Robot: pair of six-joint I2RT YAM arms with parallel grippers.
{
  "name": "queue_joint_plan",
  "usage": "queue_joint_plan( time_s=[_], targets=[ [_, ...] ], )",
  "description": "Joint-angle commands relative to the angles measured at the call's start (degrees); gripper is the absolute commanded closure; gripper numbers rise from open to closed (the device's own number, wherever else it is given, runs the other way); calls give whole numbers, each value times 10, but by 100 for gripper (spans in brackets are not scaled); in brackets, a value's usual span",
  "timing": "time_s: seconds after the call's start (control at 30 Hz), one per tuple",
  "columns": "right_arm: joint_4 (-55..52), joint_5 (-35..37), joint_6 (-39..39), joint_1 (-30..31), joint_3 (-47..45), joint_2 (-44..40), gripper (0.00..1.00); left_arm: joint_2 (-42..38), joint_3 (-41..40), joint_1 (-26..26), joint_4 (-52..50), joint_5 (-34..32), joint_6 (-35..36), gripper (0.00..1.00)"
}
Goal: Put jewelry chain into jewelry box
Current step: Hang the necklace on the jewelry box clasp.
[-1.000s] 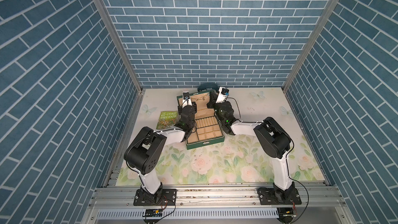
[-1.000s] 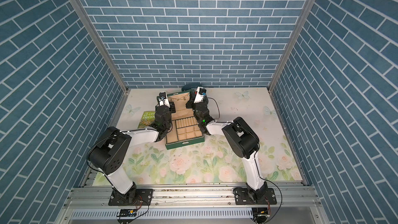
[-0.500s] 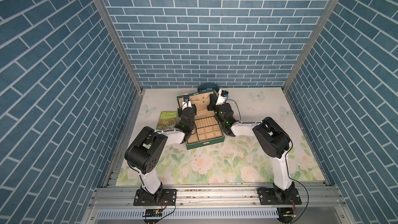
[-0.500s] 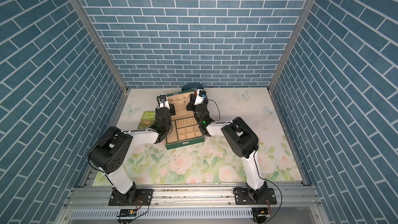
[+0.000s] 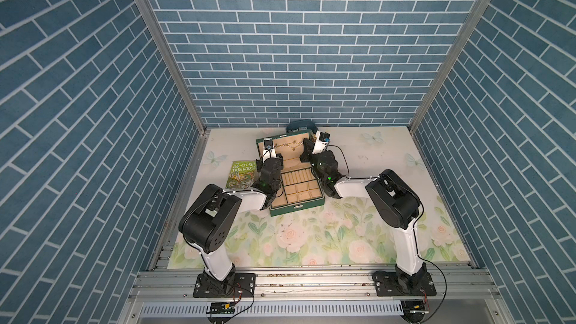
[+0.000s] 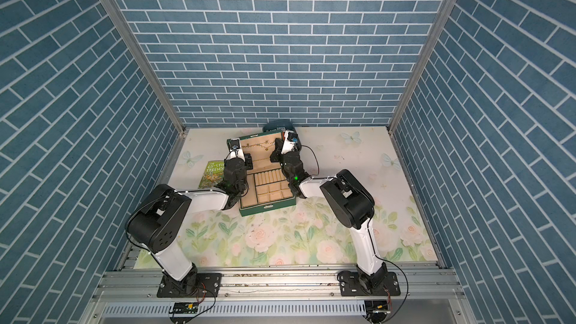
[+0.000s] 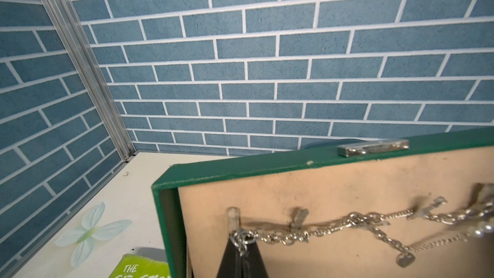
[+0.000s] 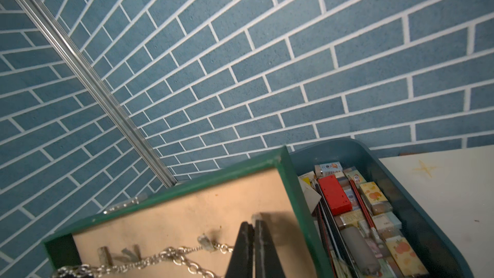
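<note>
The dark green jewelry box (image 5: 296, 207) (image 6: 267, 211) stands open in both top views, its lid upright at the back. The jewelry chain (image 5: 291, 143) (image 7: 331, 227) (image 8: 171, 256) is strung across the hooks of the beige lid lining. My left gripper (image 7: 242, 239) is shut, with the chain's end ring pinched at its tip just under the first hook (image 7: 233, 216). At the lid's other end my right gripper (image 8: 253, 225) is shut beside the last hook. The chain runs taut to the side of one of its fingers (image 8: 242, 250) and vanishes there.
A blue-grey tub (image 5: 300, 126) (image 8: 347, 146) of small items sits right behind the lid, against the back wall. A green book (image 5: 241, 174) lies left of the box. Both forearms flank the box's tray of ring rolls and compartments (image 5: 300, 187).
</note>
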Motion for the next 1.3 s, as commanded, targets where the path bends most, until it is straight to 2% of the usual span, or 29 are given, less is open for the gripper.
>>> queue_joint_plan(
  time_s=[0.0, 1.27],
  targets=[
    [0, -8, -6, -4, 25, -23, 100, -11, -10, 0, 2, -2, -5, 100],
    [47, -104, 17, -18, 21, -29, 100, -9, -14, -2, 0, -4, -10, 100]
  ],
)
